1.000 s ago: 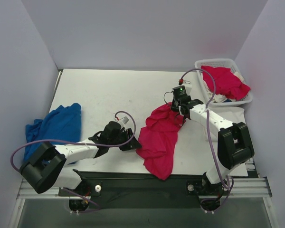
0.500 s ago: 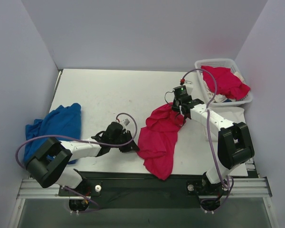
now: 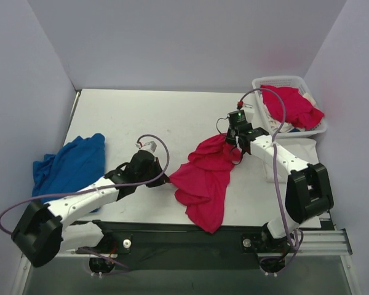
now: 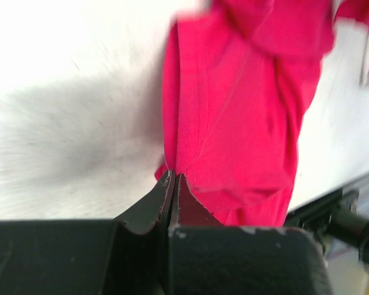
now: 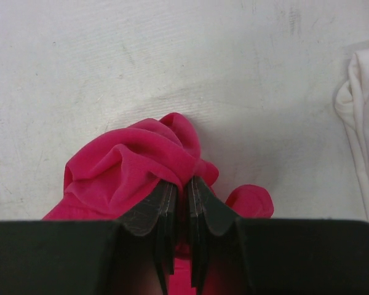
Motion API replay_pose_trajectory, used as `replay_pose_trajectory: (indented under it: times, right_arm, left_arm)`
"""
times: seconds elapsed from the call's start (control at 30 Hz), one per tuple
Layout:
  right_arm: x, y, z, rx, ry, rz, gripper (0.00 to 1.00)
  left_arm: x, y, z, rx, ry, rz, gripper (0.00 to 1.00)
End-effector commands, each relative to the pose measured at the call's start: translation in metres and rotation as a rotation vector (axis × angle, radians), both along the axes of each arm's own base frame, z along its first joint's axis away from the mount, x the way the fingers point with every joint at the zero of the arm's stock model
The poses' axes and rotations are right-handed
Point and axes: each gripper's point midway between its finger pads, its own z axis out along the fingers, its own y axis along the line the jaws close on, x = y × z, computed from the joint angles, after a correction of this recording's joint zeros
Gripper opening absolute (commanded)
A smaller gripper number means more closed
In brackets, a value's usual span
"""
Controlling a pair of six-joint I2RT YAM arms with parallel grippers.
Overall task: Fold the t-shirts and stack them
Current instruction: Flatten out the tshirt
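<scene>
A red shirt [image 3: 204,184] lies crumpled on the desk [image 3: 141,117], right of the middle, and its lower end reaches the near edge. Both arms hold it. The left arm [image 3: 98,192] lies low across the desk, and the left jaws are pressed together on the shirt's left hem. In the left wrist view only a thin strip of the red cloth [image 4: 234,123] sits between the tips. The right arm [image 3: 277,157] comes from the right side, and the right jaws pinch a raised fold at the far end of the shirt [image 5: 135,166] – the cloth bunches up around both tips there. A white shirt [image 3: 301,147] lies flat on the desk just beside the right arm, and its edge [image 5: 357,110] shows in the right wrist view. In the far right corner stands a white basket [image 3: 267,83] with another red shirt [image 3: 292,104] piled in it, partly over the rim. A blue cloth [image 3: 74,163] lies at the left edge – well apart from the rest.
</scene>
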Motion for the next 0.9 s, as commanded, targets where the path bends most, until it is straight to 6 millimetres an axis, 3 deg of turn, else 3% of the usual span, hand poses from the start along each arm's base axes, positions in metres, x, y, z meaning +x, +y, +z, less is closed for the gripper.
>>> replay_pose_trajectory:
  times: [0.0,0.07,0.3,0.33,0.4,0.43,0.5,0.6,0.63,0.67,0.7,0.83,0.87]
  right_arm:
    - [-0.003,-0.018,0.045,-0.011,-0.088,-0.052,0.00]
    - [-0.007,-0.023,0.055,-0.021,-0.101,-0.063,0.00]
    - [-0.022,-0.044,0.120,-0.020,-0.245,-0.089,0.00]
    - [-0.024,-0.048,0.128,-0.027,-0.264,-0.091,0.00]
    - [-0.031,-0.054,0.149,-0.024,-0.312,-0.093,0.00]
    - [-0.033,-0.055,0.156,-0.028,-0.329,-0.088,0.00]
    - [-0.038,-0.058,0.179,-0.018,-0.383,-0.082,0.00]
    - [-0.042,-0.050,0.210,0.026,-0.448,-0.030,0.00]
    - [-0.043,-0.050,0.218,0.027,-0.465,-0.027,0.00]
    - [-0.045,-0.043,0.234,0.055,-0.497,0.011,0.00]
    - [-0.046,-0.039,0.241,0.068,-0.511,0.038,0.00]
    - [-0.054,-0.017,0.277,0.118,-0.578,0.184,0.00]
    - [-0.060,-0.008,0.287,0.135,-0.597,0.247,0.00]
  left_arm:
    - [0.031,0.043,0.047,0.156,-0.173,0.174,0.00]
    - [0.043,0.055,0.081,0.150,-0.255,0.240,0.00]
    - [0.078,0.135,0.170,0.195,-0.462,0.558,0.00]
    - [0.084,0.150,0.193,0.178,-0.503,0.614,0.00]
    - [0.090,0.168,0.215,0.200,-0.551,0.659,0.00]
    - [0.095,0.179,0.240,0.190,-0.593,0.700,0.00]
    - [0.100,0.188,0.264,0.208,-0.647,0.713,0.00]
    - [0.108,0.195,0.318,0.177,-0.739,0.739,0.00]
    - [0.111,0.195,0.318,0.182,-0.740,0.740,0.00]
    - [0.110,0.196,0.341,0.147,-0.786,0.751,0.00]
    - [0.112,0.196,0.350,0.153,-0.809,0.743,0.00]
    - [0.102,0.206,0.408,0.124,-0.919,0.764,0.00]
    - [0.095,0.212,0.430,0.116,-0.962,0.781,0.00]
